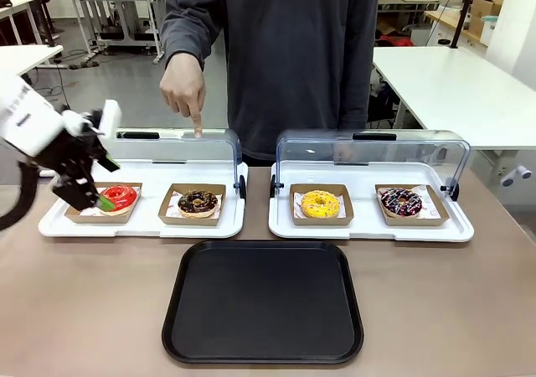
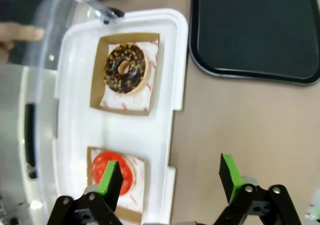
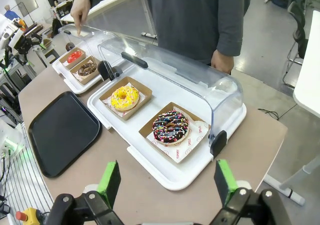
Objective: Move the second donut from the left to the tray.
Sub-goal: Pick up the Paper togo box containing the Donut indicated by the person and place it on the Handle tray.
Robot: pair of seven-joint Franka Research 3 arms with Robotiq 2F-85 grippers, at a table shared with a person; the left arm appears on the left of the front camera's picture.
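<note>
The second donut from the left is dark chocolate with light speckles, lying in a brown cardboard holder in the left white tray. In the left wrist view this donut is ahead of my fingers. My left gripper hovers open over the red-glazed donut, left of the chocolate one. Its jaws stand wide apart with nothing between them. The black tray lies in front, near the table's front edge. My right gripper is open and empty, above the table's right end.
A person stands at the far side, one hand pointing a finger down at the left tray's raised clear lid. The right white tray holds a yellow donut and a sprinkled dark donut under its own open lid.
</note>
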